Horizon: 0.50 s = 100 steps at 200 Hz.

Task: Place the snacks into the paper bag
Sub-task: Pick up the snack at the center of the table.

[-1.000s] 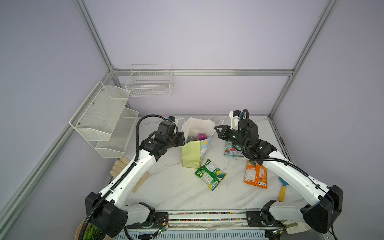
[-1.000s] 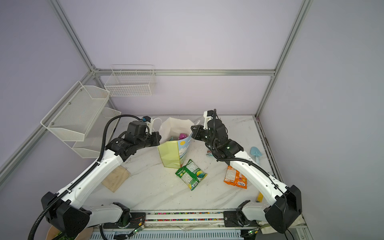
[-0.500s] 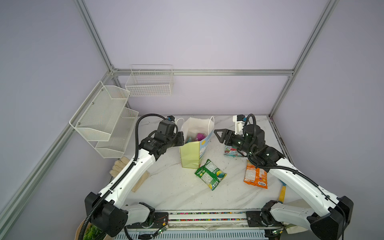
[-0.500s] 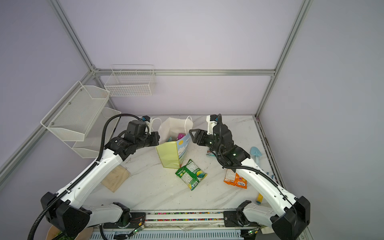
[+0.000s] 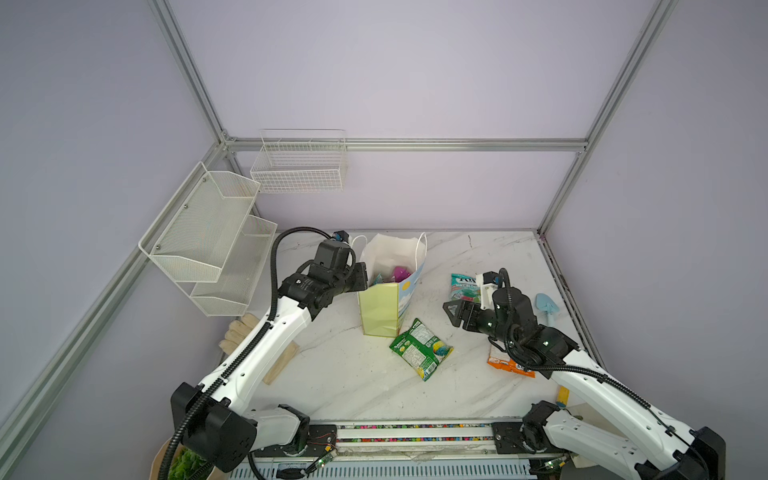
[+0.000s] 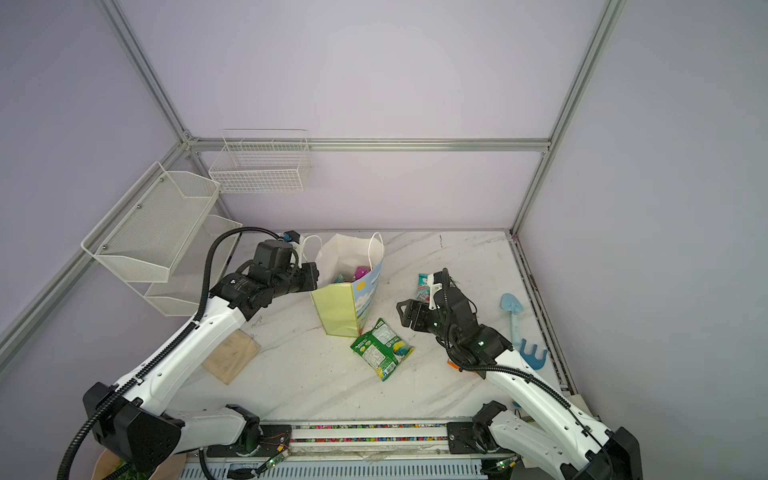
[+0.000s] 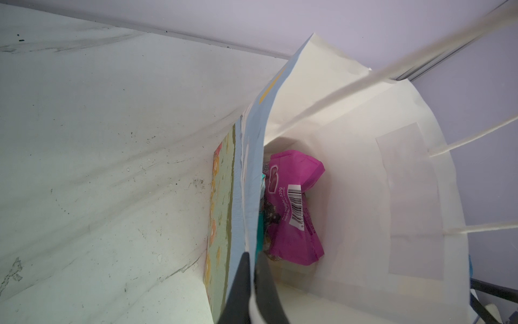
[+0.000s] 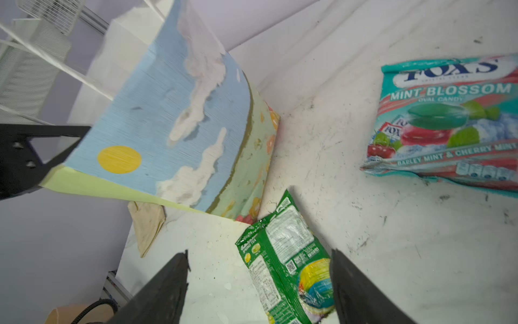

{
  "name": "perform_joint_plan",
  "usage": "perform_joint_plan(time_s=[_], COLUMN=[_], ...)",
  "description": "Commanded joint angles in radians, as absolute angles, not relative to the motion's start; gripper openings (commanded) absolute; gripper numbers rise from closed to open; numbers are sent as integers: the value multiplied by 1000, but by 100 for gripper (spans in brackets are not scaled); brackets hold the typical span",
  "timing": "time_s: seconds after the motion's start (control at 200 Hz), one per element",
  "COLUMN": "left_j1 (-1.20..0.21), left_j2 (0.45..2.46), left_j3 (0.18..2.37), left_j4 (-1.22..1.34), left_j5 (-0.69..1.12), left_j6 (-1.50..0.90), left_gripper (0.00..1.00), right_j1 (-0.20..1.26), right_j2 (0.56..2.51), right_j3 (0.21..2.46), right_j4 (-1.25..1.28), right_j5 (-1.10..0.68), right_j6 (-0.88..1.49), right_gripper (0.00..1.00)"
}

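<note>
One glossy green packet [image 5: 420, 348] near spread right pincer [image 8: 259, 252]; left pincer [image 7: 252, 256] pinches matte paper bag [image 5: 378, 309].

Upright paper bag [image 5: 380, 309], pale yellow-green side, sky-print face, mouth open; inside, crumpled purple packet [image 7: 294, 207] and teal packet's edge [image 7: 261, 224]; just beside its base, green packet [image 5: 420, 348] lying flat; farther off, teal FOX'S packet [image 8: 448, 120] and partly hidden orange packet [image 5: 511, 365].
</note>
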State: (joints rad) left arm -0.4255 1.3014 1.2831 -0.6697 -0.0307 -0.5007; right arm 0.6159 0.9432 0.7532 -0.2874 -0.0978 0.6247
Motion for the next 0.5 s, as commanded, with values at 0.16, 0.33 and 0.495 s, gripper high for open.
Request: perform_joint_plan(time_s=[0.16,0.33,0.495], left_j1=[-414,-413,-413], left_j2=[1276,1251,1248], left_j3=[1327,1296,1286], left_j4=[-591,-568,-566], left_j5=[-32,-21,-21], left_j6=[-489,-486,-485], left_gripper=[0,0,0], right_j1=[614,614,614], right_j2=[1021,1053,1072], right_j3=[697,631,565], right_j4=[-322,-293,-255], right_j5=[-104,-140,-151], right_j6=[672,704,728], right_gripper=[80,79,79])
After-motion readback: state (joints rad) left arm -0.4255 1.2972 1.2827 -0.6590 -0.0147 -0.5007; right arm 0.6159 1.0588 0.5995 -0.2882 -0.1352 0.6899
